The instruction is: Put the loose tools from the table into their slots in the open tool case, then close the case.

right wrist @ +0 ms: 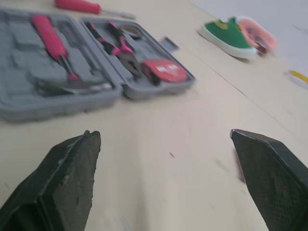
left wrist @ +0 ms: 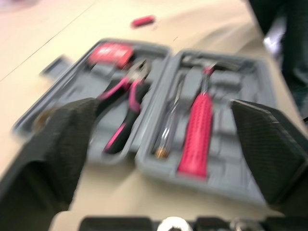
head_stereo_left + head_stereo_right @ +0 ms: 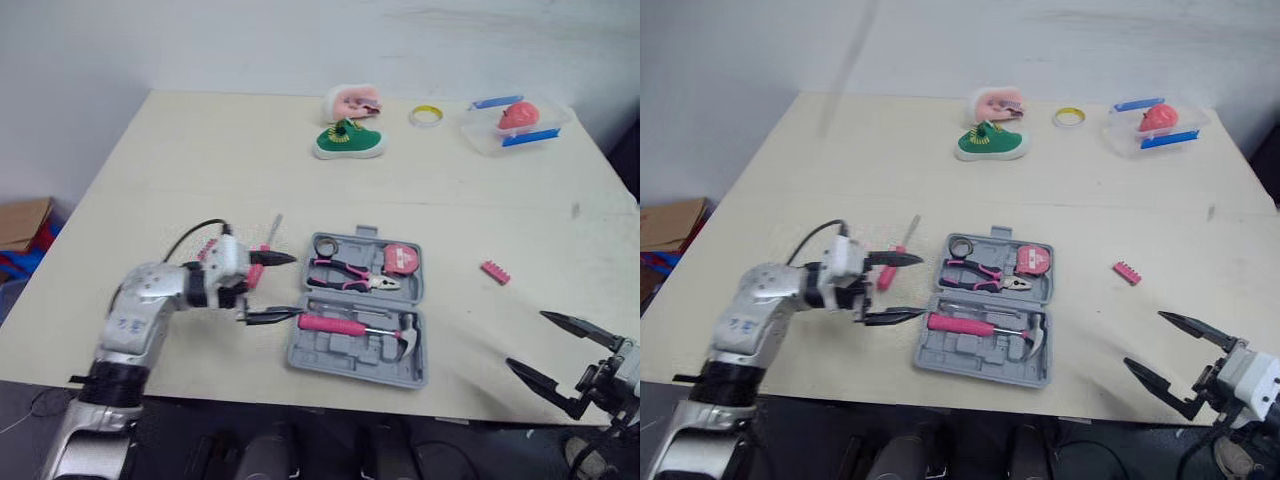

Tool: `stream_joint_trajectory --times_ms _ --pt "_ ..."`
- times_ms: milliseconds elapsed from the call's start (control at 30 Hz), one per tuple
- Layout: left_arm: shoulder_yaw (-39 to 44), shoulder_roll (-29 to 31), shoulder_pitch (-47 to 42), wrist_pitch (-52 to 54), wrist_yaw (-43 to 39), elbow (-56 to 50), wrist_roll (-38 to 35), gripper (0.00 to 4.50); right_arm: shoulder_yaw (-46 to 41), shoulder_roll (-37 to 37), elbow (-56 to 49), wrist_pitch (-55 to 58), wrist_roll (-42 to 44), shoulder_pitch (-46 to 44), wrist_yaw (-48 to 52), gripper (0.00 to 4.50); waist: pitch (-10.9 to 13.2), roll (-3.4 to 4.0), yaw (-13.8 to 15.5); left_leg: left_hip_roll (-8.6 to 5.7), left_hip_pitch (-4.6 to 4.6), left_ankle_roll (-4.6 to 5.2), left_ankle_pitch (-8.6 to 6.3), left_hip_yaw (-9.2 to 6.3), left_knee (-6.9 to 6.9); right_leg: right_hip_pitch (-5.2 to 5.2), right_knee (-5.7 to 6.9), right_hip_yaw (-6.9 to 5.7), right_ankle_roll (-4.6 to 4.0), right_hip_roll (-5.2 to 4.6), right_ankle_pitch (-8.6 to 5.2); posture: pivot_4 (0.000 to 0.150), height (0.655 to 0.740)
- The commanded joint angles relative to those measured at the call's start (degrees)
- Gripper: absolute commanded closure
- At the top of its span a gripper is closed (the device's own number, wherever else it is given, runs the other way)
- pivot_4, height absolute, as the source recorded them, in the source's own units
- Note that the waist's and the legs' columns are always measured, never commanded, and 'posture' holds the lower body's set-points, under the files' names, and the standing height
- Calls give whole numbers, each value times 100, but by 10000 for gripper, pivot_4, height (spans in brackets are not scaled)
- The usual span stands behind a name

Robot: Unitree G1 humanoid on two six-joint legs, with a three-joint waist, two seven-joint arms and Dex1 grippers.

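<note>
The open tool case [image 3: 350, 368] lies flat on the table [image 3: 200, 170], near the front edge, with its two grey halves side by side. In the front half there is a hammer [image 3: 345, 325] with a pink handle, and beside it a thin metal tool I cannot identify. In the back half there are the pliers [image 3: 345, 272] and a red tape measure [image 3: 402, 259].

The left gripper [image 3: 296, 287] is at the left side of the case and points toward it. Its jaws stand wide apart and hold nothing. In the left wrist view the hammer handle and the pliers show in the gap between the two fingers [image 2: 62, 139], a little beyond the tips.

A loose screwdriver [image 3: 906, 236] with a pink handle lies on the table just to the left of the case. It is not between the jaws. It lies on the far side of the gripper, and the farther finger crosses in front of its handle end. They do not touch.

A small pink strip [image 3: 495, 271] lies on the table to the right of the case, apart from it.

The right gripper [image 3: 526, 339] is near the front right corner of the table, well apart from the case. Its jaws are also wide and empty.

At the far side of the table there are a green shoe [image 3: 348, 142], a roll of tape [image 3: 427, 116] and a clear box [image 3: 515, 125].
</note>
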Motion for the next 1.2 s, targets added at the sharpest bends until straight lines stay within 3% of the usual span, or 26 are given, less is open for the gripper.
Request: stream_joint_trajectory --times_ms 33,233,433,700,967,1200 --pt "1158 455 458 -626 346 576 42 329 -510 -156 711 -288 80 -31 156 0 13 -8 -11 0 0 -1 1 -1 -5 -3 1 -3 -6 0 -3 1500 7400" --pt "2317 950 1526 -598 668 1201 -59 329 -878 -380 2252 -806 -57 -215 318 0 26 1 -9 -4 -2 -6 -1 1 -10 -3 -8 -5 -7 -10 -4 1500 7400" --pt "3192 1239 2007 -801 1109 2213 -58 329 -1100 -606 3509 -1270 -89 -309 410 0 32 2 4 -2 -2 -14 -9 2 -19 -10 -18 -3 -7 -10 -5 1500 7400" --pt "3535 1371 2278 -1395 1416 2872 13 329 -1203 -674 4250 -1604 -33 -309 460 0 36 10 -75 -2 -1 0 -23 6 -23 -22 -10 6 -8 -12 -5 1500 7400" --pt "3409 1088 2354 -896 1535 2058 -396 329 -912 -430 3911 -1604 39 -528 594 0 38 12 -110 -1 -2 -2 -23 39 -31 -51 11 40 -8 -12 -5 1500 7400" --pt "2692 692 2048 339 1993 566 -567 329 -293 136 2002 -867 423 -733 460 0 41 17 -89 0 -1 -22 -10 64 -22 -71 47 71 -8 -14 -5 1500 7400"
